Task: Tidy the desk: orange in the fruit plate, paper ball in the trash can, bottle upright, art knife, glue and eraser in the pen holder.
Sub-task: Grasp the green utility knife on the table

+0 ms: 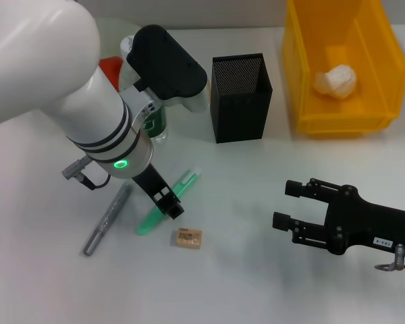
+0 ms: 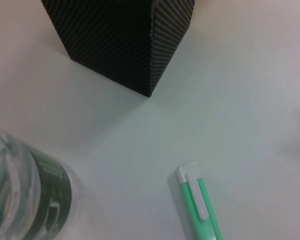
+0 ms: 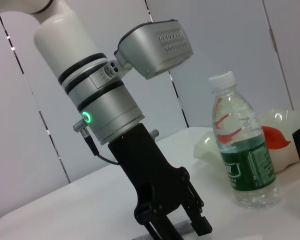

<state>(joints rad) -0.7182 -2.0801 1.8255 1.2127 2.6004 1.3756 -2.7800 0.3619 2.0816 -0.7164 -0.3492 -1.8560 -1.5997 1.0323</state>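
My left gripper (image 1: 170, 206) hangs open just over a green stick with a white clip (image 1: 187, 181) (image 2: 202, 210) lying on the table. A slim grey stick (image 1: 108, 219) lies to its left. I cannot tell which is the art knife and which the glue. The tan eraser (image 1: 187, 237) lies just in front. The bottle (image 1: 155, 123) (image 3: 245, 160) stands upright behind my left arm. The orange (image 1: 110, 67) sits in the fruit plate (image 3: 210, 147). The paper ball (image 1: 335, 81) lies in the yellow trash can (image 1: 304, 74). The black mesh pen holder (image 1: 241, 96) stands at the centre back. My right gripper (image 1: 282, 204) is open, low at the front right.
My bulky white left arm (image 1: 67, 88) covers much of the back left and hides part of the fruit plate. Bare table lies between the eraser and my right gripper. The pen holder (image 2: 120, 45) stands close to the bottle (image 2: 30, 195).
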